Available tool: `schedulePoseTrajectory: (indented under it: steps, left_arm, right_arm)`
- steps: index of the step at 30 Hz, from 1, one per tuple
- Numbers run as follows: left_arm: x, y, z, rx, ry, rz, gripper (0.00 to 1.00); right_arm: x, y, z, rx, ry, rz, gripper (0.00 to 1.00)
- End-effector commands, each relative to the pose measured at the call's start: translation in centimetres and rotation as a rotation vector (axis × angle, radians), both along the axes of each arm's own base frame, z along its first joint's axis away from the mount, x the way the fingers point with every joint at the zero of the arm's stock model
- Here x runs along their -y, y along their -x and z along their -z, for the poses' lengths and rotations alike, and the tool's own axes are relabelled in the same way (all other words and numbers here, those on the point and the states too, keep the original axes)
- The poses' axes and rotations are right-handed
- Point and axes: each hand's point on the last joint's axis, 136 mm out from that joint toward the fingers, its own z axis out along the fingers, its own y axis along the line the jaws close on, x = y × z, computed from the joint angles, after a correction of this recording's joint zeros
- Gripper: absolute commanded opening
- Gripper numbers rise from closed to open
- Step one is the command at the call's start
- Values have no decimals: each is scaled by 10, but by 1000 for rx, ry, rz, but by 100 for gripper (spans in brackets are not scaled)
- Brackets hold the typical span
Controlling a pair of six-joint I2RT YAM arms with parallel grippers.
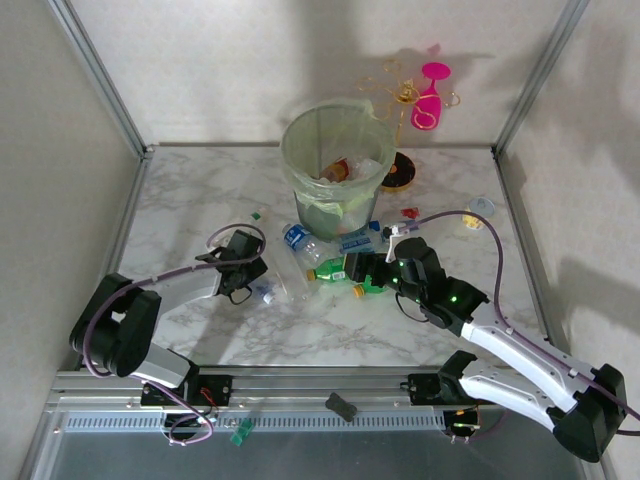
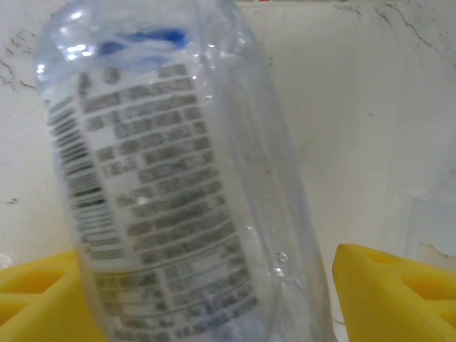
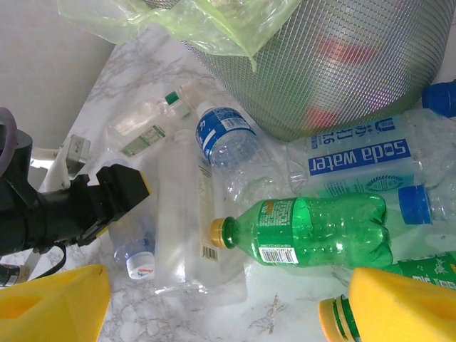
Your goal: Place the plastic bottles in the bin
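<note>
Left wrist: bottle [image 2: 178,178] between yellow pads [image 2: 388,296]

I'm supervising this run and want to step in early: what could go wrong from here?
1. The clear bottle lies slanted between the left gripper's pads; it may twist or squirt out when squeezed.
2. The right gripper hangs open over the green bottle; one finger is well above a second green bottle and could pin or roll it if lowered.
3. Both grippers work the same pile beside the bin; they might collide.
</note>
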Motion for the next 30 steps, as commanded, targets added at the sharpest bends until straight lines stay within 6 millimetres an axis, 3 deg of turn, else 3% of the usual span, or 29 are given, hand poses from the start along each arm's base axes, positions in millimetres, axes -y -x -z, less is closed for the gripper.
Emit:
schedulePoseTrajectory:
  steps: [1, 16, 25, 30]
  left_arm:
    - [-7, -4, 1, 18, -14, -38, 74]
    - [-14, -1, -37, 104, -14, -44, 51]
    - [-8, -5, -109, 259, 14, 13, 48]
    - [26, -5, -167, 416, 150, 177, 45]
  right_arm:
    - [-6, -3, -20, 43, -36, -11, 87]
    - [-1, -1, -34, 57, -64, 10, 87]
    - [5, 1, -45, 79, -73, 27, 87]
    - [10, 1, -53, 98, -73, 42, 88]
